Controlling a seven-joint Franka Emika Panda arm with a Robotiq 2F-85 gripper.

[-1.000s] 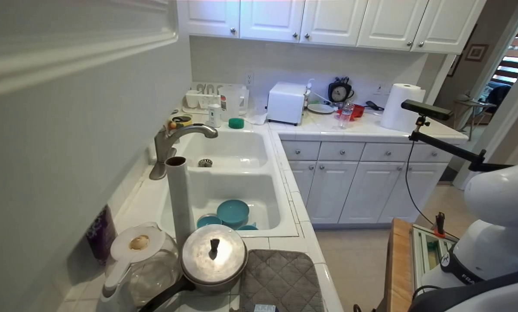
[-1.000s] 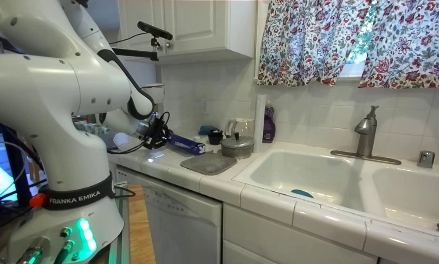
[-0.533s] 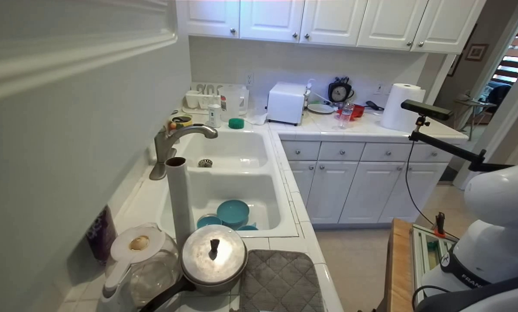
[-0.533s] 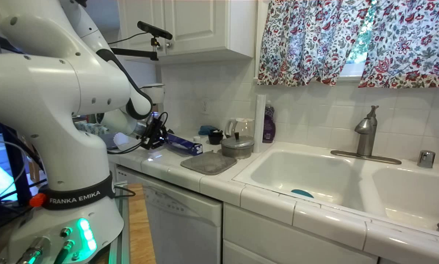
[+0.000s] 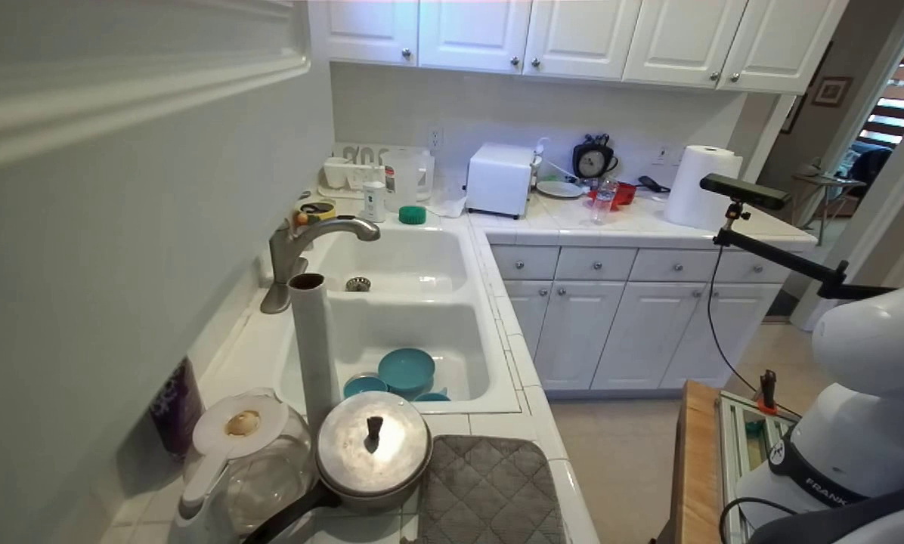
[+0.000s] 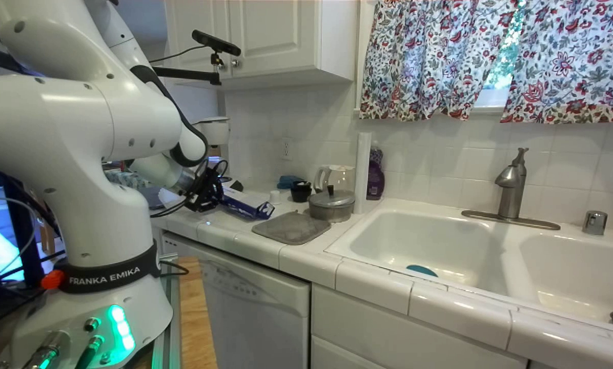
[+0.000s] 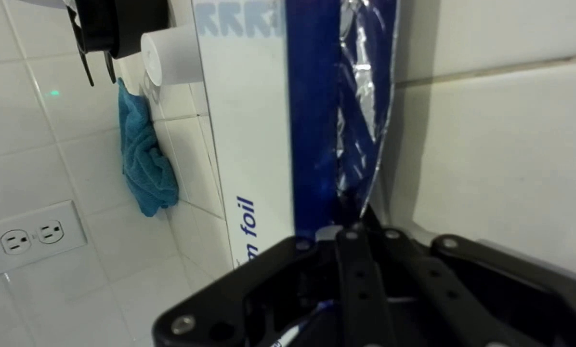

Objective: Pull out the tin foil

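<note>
The tin foil box (image 6: 250, 205) lies on the counter in an exterior view, with a blue side and a white face. In the wrist view the box (image 7: 249, 120) runs lengthwise away from my gripper. A strip of shiny tin foil (image 7: 365, 91) stands out along its blue edge. The strip narrows down to my gripper (image 7: 353, 224), whose fingers look shut on it; the pinched part is dark and mostly hidden. In an exterior view my gripper (image 6: 217, 192) is low over the counter at the box's near-robot end. Gripper and box are outside the exterior view over the sink.
A lidded pot (image 6: 332, 205) and grey quilted mat (image 6: 292, 228) lie beyond the box's far end. A white cylinder (image 7: 177, 55), black cup (image 6: 301, 192) and teal cloth (image 7: 148, 159) are behind it. A tall tube (image 6: 363, 174) stands by the sink (image 6: 388, 205).
My gripper has moved left, toward the robot base, in an exterior view. The box has slid along with it and tipped, showing more of its white face.
</note>
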